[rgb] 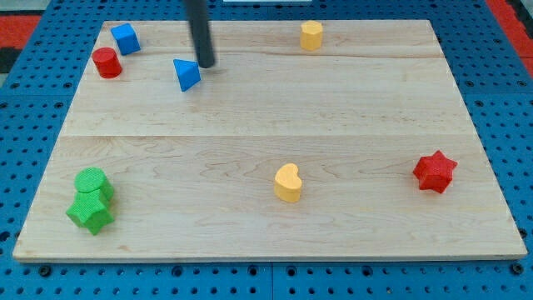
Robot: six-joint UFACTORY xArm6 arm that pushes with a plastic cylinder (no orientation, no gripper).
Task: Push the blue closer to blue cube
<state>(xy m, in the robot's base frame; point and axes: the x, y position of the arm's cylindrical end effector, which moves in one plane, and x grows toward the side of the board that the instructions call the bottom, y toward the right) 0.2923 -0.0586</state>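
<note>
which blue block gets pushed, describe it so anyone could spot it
Look at the board's top-left corner in the view, where a blue cube and red cylinder sit. Just right of them lies the blue triangle, close to my tip. It is wedge-shaped.

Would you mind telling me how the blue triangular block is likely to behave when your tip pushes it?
The blue triangular block looks small and rigid, so it should probably slide on the smooth wooden board rather than roll. Its slanted sides may make it rotate, since my tip is near its upper right edge. It could veer off course from the blue cube.
</note>
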